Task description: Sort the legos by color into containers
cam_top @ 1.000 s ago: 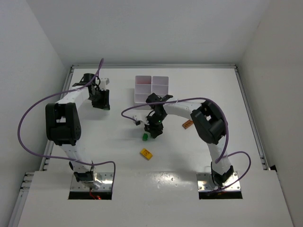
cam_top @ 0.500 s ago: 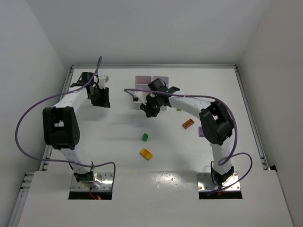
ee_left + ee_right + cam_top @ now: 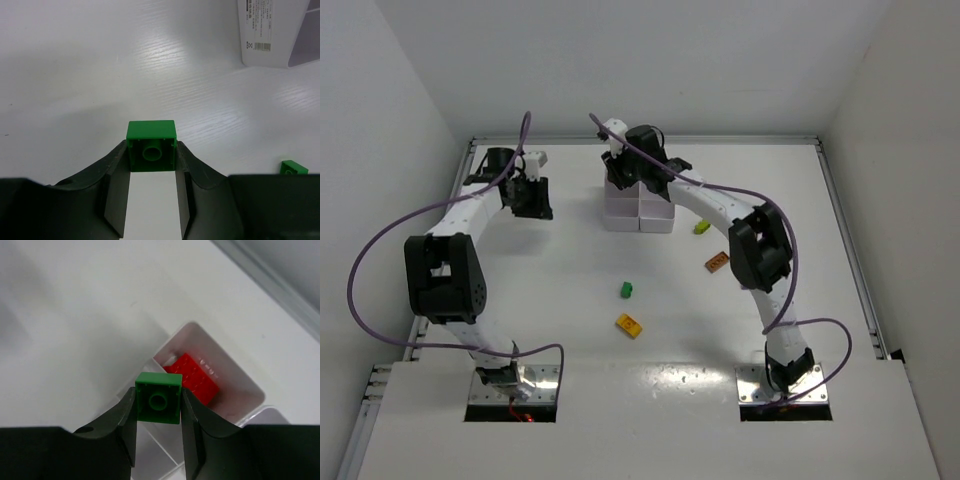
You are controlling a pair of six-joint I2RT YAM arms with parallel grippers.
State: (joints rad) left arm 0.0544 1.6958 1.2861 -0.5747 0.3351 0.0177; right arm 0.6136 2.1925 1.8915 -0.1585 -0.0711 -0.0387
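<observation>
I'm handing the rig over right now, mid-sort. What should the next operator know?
Left gripper: shut on a green brick, left of the tray.
Right gripper: shut on a second green brick, over the tray beside the compartment holding a red brick.
Done: red brick binned.
Loose on the table: third green brick, yellow brick, orange brick, lime brick, purple brick.
To do: bin both held greens, then the loose bricks.

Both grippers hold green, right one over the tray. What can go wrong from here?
1. The right gripper holds a green brick at the edge of the compartment with the red brick; released here, it may land with red or catch the wall.
2. The left gripper holds a second green brick; both arms heading for the tray may clash.
</observation>
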